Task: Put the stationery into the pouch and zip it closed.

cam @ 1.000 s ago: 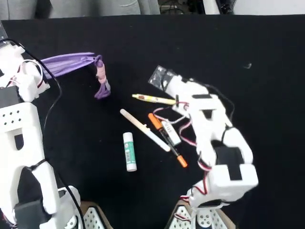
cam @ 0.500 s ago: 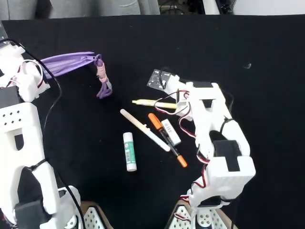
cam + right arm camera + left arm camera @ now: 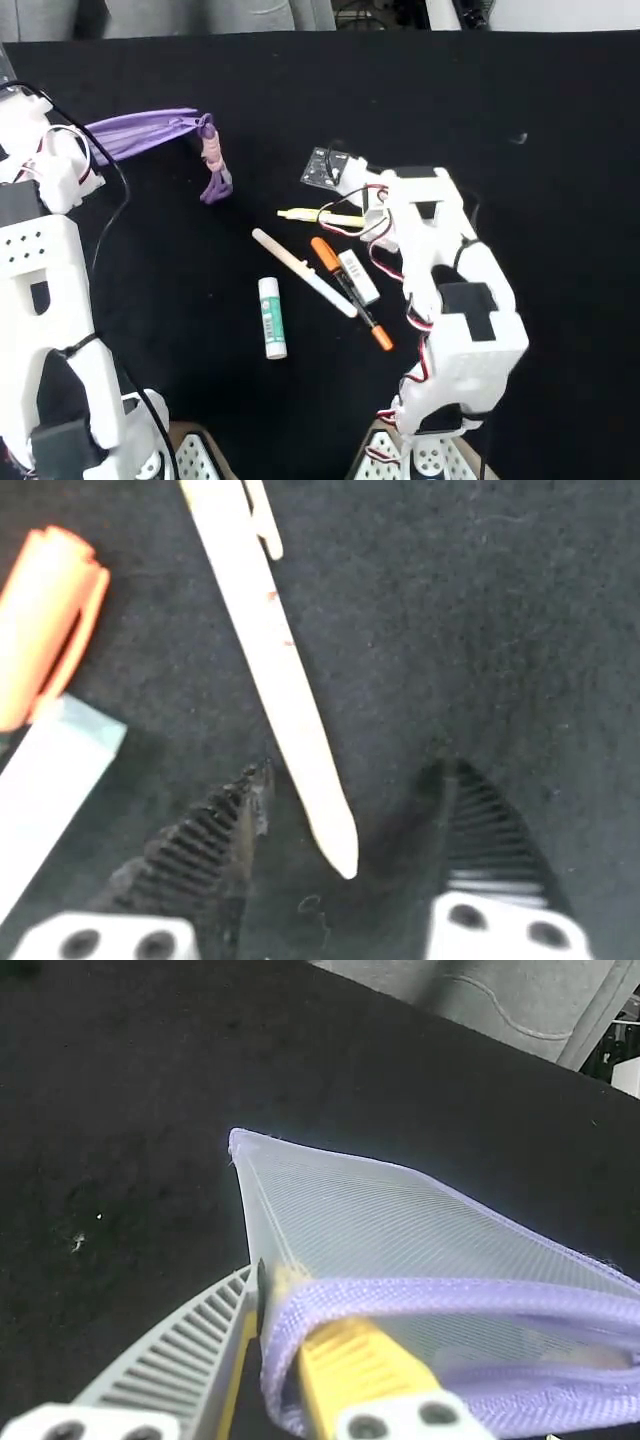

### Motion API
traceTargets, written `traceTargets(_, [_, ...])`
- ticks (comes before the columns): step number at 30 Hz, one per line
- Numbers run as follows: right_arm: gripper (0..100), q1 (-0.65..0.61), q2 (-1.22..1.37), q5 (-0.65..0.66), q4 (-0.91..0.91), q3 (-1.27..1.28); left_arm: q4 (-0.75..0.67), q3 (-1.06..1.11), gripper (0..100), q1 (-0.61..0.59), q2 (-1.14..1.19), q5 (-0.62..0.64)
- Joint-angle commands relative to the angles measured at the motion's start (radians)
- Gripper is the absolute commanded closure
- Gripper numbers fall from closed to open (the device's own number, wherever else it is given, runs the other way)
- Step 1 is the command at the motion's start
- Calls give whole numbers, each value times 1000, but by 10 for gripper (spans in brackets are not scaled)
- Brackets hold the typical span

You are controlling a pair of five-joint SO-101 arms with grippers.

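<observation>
Pen (image 3: 266, 650) tip, seemingly free, within claw (image 3: 352, 780)

Even, bright light covers the matte black tablecloth (image 3: 560, 250), which shows hardly any shadow. The white plastic arm (image 3: 45, 270) at nine o'clock glares, almost washed out. The translucent lilac mesh pouch (image 3: 420, 1230) glows pale along its lit face.
</observation>
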Motion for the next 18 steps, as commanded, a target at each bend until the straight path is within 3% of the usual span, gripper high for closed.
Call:
traceTargets(1, [962,-3,-7,11,46,-82,2,-2,972,74,-9,2])
traceTargets(2, [994,-2,-15,11,69,-96,2,-1,972,94,-9,2])
traceTargets(7, [943,18,-133,5,163,-110,31,-19,972,174,-14,3])
traceTargets(14, [985,51,-424,-213,170,-107,210,-214,972,303,-9,5])
traceTargets(18, [988,57,-556,-307,170,-91,235,-228,972,341,-8,5])
